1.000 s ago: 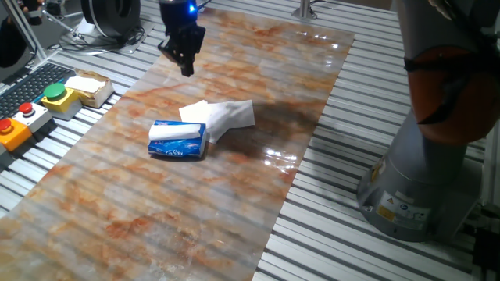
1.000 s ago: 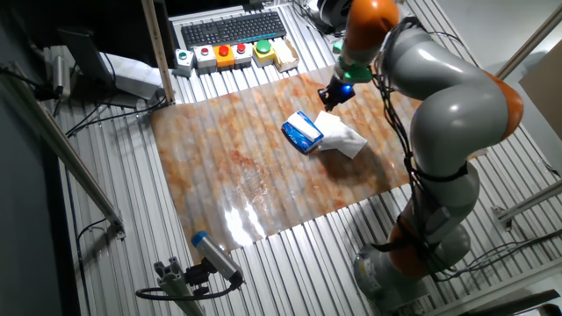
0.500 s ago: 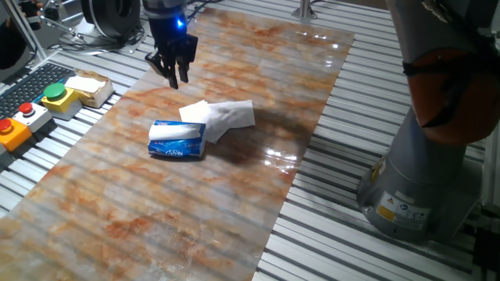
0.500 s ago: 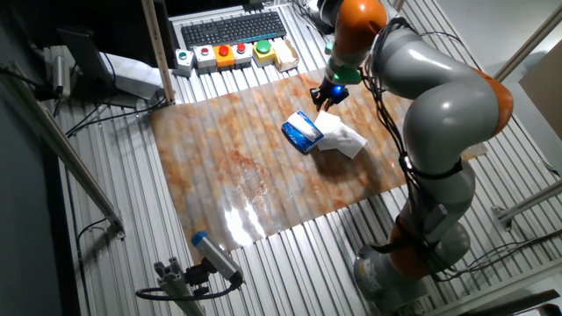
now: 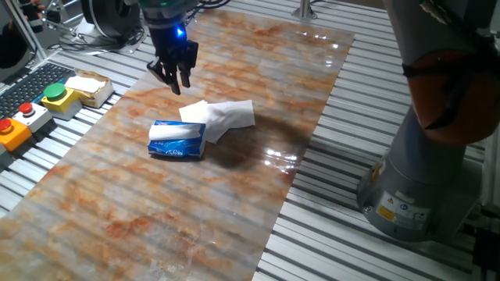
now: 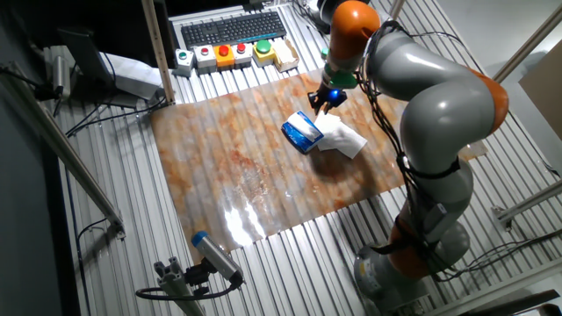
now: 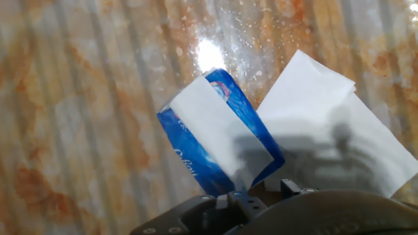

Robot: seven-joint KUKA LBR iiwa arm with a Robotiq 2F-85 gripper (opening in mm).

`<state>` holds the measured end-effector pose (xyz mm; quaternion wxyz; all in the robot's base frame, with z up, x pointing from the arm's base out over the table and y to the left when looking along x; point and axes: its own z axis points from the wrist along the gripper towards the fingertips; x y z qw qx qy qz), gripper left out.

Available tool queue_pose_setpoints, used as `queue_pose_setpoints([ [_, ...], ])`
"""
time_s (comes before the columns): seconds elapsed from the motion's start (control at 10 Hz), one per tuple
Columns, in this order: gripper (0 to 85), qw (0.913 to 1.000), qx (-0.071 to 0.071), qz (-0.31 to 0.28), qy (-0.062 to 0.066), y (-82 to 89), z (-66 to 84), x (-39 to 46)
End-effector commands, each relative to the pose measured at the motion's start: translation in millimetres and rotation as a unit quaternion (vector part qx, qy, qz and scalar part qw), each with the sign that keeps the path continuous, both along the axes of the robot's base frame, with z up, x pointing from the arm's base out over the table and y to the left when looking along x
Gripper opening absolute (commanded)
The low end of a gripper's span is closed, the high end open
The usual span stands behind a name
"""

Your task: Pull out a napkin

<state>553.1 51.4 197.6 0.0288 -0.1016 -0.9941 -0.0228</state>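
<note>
A crumpled white napkin [image 5: 228,115] [image 6: 343,139] [image 7: 336,127] lies flat on the marbled mat, touching the right side of the blue-and-white tissue pack [image 5: 178,141] [image 6: 303,132] [image 7: 196,163]. A white strip [image 7: 219,127] runs along the pack's top. My gripper [image 5: 175,84] [image 6: 323,103] hangs above the mat just behind the napkin and pack, touching neither. Its fingers point down, look spread and hold nothing. The hand view shows the dark gripper housing [image 7: 287,212] at the bottom edge, with the fingertips in sight.
A button box [image 5: 35,109] with green, red and orange buttons and a small tan box [image 5: 90,87] sit off the mat's left edge. A keyboard [image 6: 233,26] lies behind them. The arm's grey base [image 5: 414,179] stands to the right on the ribbed table.
The gripper moved left, turned about its axis, then came slightly lower toward the napkin. Napkin and pack have not moved.
</note>
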Motion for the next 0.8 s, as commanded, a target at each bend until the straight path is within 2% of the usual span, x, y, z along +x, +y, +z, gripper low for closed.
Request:
queue_pose_setpoints([
  [0.0, 34.0, 1.0000, 0.001, -0.008, 0.000, 0.0, -2.2, -0.2],
  [0.2, 34.0, 0.9998, -0.004, 0.004, 0.018, -1.9, -3.1, 2.3],
  [0.4, 34.0, 0.9995, 0.001, 0.008, 0.029, -0.3, -6.0, 3.6],
  [0.5, 34.0, 0.9996, -0.008, 0.016, 0.024, 0.7, -9.1, 3.4],
  [0.6, 34.0, 0.9995, -0.010, 0.020, 0.024, 1.1, -7.9, 3.9],
  [0.7, 34.0, 0.9996, -0.002, 0.014, 0.024, 3.7, -4.4, 4.3],
])
